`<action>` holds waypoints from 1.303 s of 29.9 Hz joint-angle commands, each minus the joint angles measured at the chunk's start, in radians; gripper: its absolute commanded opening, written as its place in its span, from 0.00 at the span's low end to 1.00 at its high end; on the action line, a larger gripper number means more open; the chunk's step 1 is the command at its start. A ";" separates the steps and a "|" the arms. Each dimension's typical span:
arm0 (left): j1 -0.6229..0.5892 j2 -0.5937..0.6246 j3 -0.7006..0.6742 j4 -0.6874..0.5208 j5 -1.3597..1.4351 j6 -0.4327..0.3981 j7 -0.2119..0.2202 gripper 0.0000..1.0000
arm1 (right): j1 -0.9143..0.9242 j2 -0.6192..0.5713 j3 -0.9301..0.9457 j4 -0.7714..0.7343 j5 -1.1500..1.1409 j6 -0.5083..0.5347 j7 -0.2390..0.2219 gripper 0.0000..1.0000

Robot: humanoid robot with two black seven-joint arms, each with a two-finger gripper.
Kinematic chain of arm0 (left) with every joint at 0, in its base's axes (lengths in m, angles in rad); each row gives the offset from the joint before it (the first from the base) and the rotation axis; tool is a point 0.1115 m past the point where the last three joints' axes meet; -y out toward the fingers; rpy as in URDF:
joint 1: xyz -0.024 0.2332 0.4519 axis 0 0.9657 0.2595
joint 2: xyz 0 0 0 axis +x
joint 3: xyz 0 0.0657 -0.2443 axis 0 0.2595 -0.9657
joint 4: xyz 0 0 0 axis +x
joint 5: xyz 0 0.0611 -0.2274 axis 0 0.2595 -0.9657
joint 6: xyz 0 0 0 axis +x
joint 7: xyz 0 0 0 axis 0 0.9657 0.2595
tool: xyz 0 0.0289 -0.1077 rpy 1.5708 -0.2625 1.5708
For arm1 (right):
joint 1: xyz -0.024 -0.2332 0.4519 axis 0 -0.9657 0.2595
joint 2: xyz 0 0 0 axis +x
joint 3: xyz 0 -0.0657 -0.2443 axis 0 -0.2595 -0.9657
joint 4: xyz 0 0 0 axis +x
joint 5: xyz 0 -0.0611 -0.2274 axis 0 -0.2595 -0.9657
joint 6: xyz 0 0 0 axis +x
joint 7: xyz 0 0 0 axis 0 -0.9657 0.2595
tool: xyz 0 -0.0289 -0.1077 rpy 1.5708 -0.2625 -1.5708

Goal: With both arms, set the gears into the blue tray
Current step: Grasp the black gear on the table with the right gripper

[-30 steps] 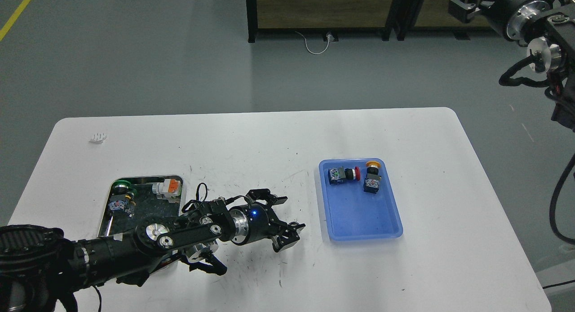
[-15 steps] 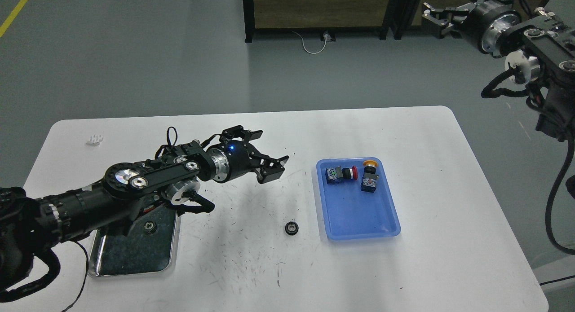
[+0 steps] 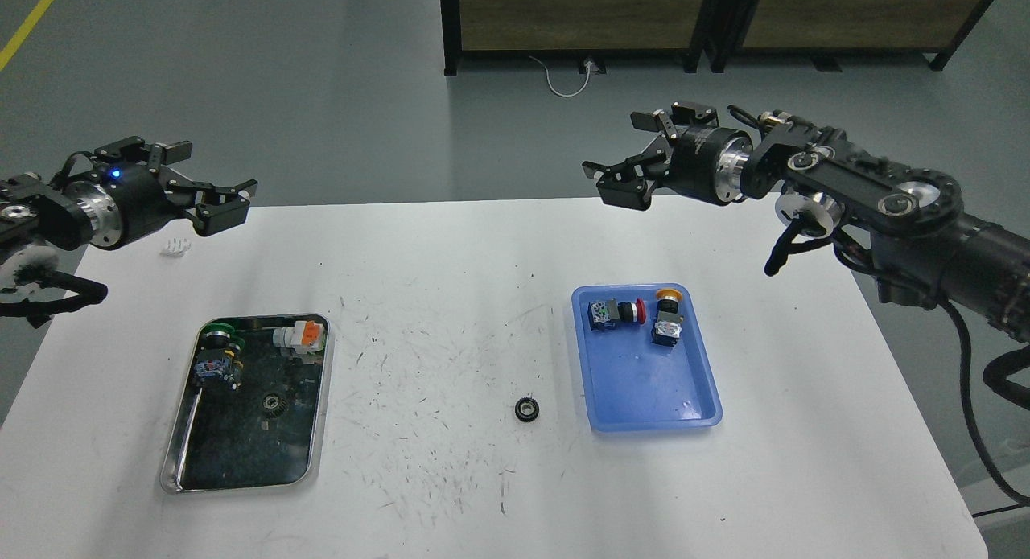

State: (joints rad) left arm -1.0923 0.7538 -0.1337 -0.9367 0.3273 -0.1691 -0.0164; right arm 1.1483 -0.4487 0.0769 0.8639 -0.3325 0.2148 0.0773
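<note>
White table (image 3: 483,245), scuffed. Gear (image 3: 525,409) on bare tabletop just left of blue tray (image 3: 644,382); second gear (image 3: 274,404) inside metal tray (image 3: 181,470). Left gripper (image 3: 221,193) fingers apart, empty, raised at far-left edge. Right gripper (image 3: 624,181) fingers apart, empty, raised beyond blue tray.

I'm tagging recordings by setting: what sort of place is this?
Probably an industrial lab or workshop: grey painted floor with a yellow line, a scuffed white table, trays of push-button switches and gears.
</note>
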 commanded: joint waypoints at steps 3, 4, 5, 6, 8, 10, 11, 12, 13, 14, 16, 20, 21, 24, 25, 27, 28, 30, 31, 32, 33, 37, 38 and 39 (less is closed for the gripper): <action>0.002 0.128 -0.023 0.001 -0.019 -0.033 -0.002 0.98 | 0.033 0.045 -0.132 0.081 0.004 0.029 -0.002 0.99; 0.002 0.143 -0.023 0.001 -0.030 -0.033 -0.002 0.98 | 0.037 0.057 -0.152 0.089 0.004 0.034 -0.002 0.99; 0.002 0.159 -0.023 0.001 -0.045 -0.033 -0.002 0.98 | 0.038 0.073 -0.176 0.096 0.003 0.040 -0.002 0.99; 0.002 0.174 -0.023 0.001 -0.056 -0.035 -0.002 0.98 | 0.038 0.091 -0.198 0.098 0.001 0.041 -0.002 0.99; 0.002 0.202 -0.026 0.001 -0.063 -0.039 -0.003 0.98 | 0.038 0.129 -0.235 0.099 0.000 0.041 -0.004 0.99; 0.002 0.234 -0.033 0.001 -0.066 -0.056 -0.005 0.98 | 0.038 0.165 -0.264 0.099 0.001 0.041 -0.019 0.99; 0.003 0.251 -0.038 0.001 -0.066 -0.064 -0.005 0.98 | 0.038 0.182 -0.278 0.103 0.000 0.041 -0.031 0.99; 0.003 0.262 -0.041 0.001 -0.068 -0.070 -0.005 0.98 | 0.038 0.194 -0.295 0.109 0.000 0.041 -0.039 0.99; 0.003 0.272 -0.043 0.001 -0.068 -0.075 -0.005 0.98 | 0.036 0.205 -0.311 0.113 0.001 0.041 -0.044 0.99; 0.003 0.282 -0.043 0.001 -0.071 -0.078 -0.007 0.98 | 0.036 0.212 -0.324 0.113 0.001 0.041 -0.047 0.99; 0.002 0.297 -0.046 0.001 -0.076 -0.081 -0.007 0.98 | 0.036 0.225 -0.342 0.115 0.003 0.044 -0.048 0.99; 0.002 0.311 -0.055 0.001 -0.076 -0.102 -0.007 0.98 | 0.036 0.235 -0.382 0.119 0.004 0.095 -0.047 1.00; 0.002 0.317 -0.057 0.001 -0.076 -0.102 -0.007 0.98 | 0.034 0.235 -0.393 0.119 0.006 0.103 -0.047 1.00; 0.000 0.323 -0.060 0.001 -0.076 -0.105 -0.007 0.98 | 0.025 0.251 -0.427 0.121 0.004 0.109 -0.047 1.00; 0.000 0.325 -0.060 0.001 -0.076 -0.105 -0.007 0.98 | 0.022 0.258 -0.442 0.119 0.001 0.110 -0.047 1.00; 0.000 0.334 -0.060 0.001 -0.076 -0.107 -0.008 0.98 | 0.013 0.269 -0.468 0.119 -0.003 0.115 -0.047 1.00; 0.000 0.334 -0.060 0.001 -0.076 -0.107 -0.008 0.98 | 0.008 0.275 -0.474 0.119 -0.003 0.115 -0.047 1.00; 0.000 0.337 -0.060 0.001 -0.076 -0.110 -0.008 0.98 | 0.004 0.281 -0.480 0.115 -0.005 0.115 -0.047 1.00; 0.000 0.338 -0.060 0.003 -0.076 -0.113 -0.010 0.98 | 0.001 0.283 -0.485 0.113 -0.005 0.115 -0.047 1.00; 0.000 0.340 -0.060 0.003 -0.076 -0.113 -0.010 0.98 | -0.004 0.286 -0.493 0.110 -0.005 0.115 -0.047 1.00; 0.000 0.340 -0.060 0.003 -0.076 -0.113 -0.013 0.98 | -0.008 0.289 -0.502 0.109 -0.006 0.115 -0.047 1.00; 0.000 0.341 -0.060 0.003 -0.076 -0.113 -0.020 0.98 | -0.039 0.289 -0.509 0.086 -0.031 0.107 -0.047 1.00; 0.002 0.341 -0.060 0.001 -0.076 -0.113 -0.020 0.98 | -0.044 0.289 -0.508 0.080 -0.036 0.106 -0.047 1.00; 0.000 0.341 -0.060 0.003 -0.076 -0.113 -0.020 0.98 | -0.048 0.289 -0.508 0.073 -0.039 0.103 -0.047 1.00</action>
State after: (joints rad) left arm -1.0922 1.0944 -0.1934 -0.9347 0.2515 -0.2822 -0.0354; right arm 1.1157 -0.1597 -0.4311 0.9546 -0.3578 0.3253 0.0305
